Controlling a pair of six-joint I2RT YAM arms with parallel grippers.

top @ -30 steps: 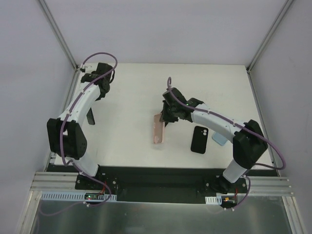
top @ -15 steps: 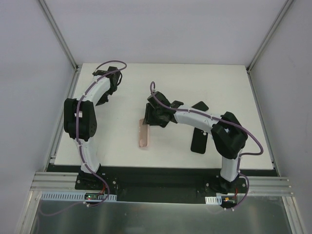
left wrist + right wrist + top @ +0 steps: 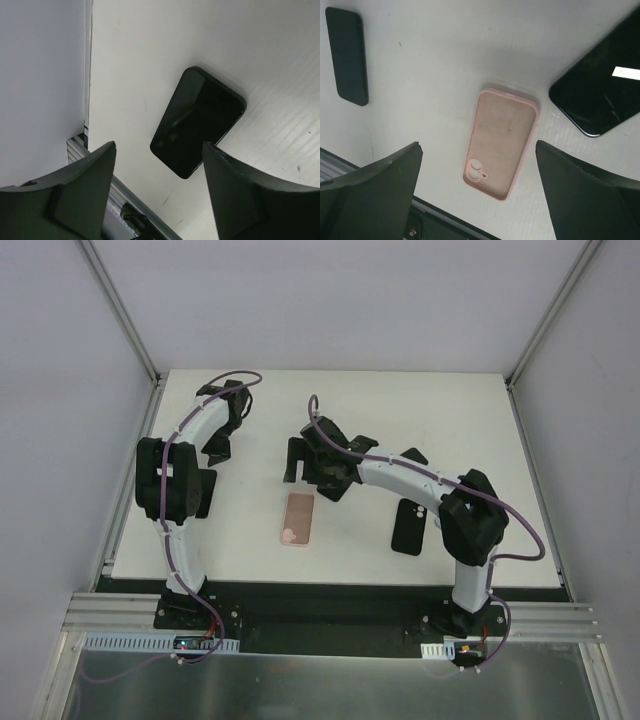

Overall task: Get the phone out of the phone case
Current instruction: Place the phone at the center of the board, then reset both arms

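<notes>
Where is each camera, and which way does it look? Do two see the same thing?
Top: above and behind the arms, looking down at the table; left arm and right arm show whole.
Left wrist: on the left arm, looking down at a black phone; left gripper open in view.
Right wrist: on the right arm, looking down at the pink case; right gripper open in view.
Shared: top and right wrist both see the pink case.
</notes>
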